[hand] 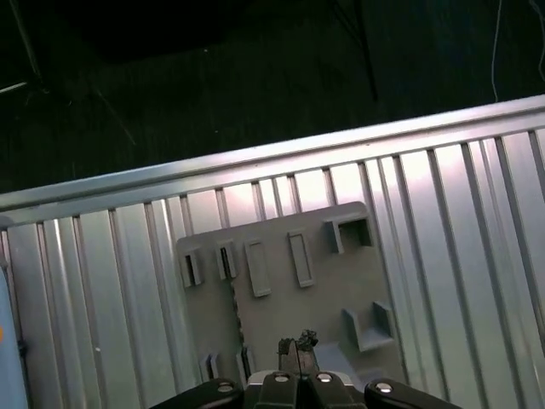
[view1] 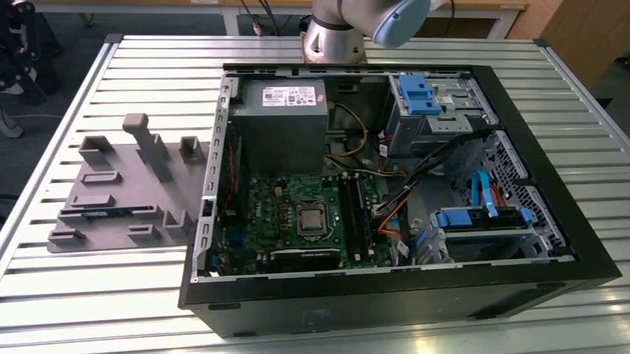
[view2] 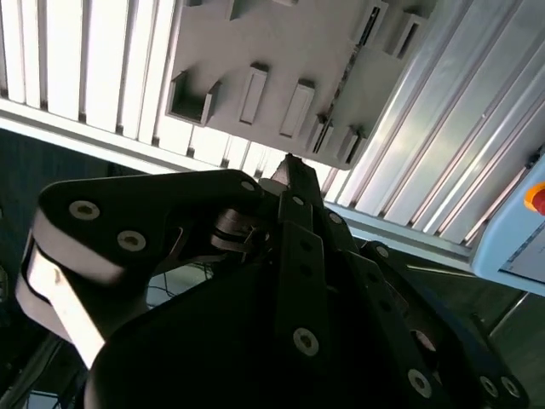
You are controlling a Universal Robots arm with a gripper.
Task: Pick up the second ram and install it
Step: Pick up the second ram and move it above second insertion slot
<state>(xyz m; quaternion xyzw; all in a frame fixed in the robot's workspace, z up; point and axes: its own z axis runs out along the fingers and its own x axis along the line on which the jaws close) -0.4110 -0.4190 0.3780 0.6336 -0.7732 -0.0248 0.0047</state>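
Pick-up stage: hovering above the grey fixture tray (hand: pixel 328 281), not yet grasping.
Holding the gripper (hand: pixel 298 345) with fingertips (hand: pixel 288 347) drawn together on nothing, near the second ram (hand: pixel 237 313), standing on edge in a tray slot on the slatted table (view1: pixel 147 295), well apart from the open computer case (view1: pixel 394 302) and its motherboard slots (view1: pixel 350 214). Judging the grasp as calling for parting the fingers, squaring them across the thin board, then descending straight without nudging neighbouring holders.
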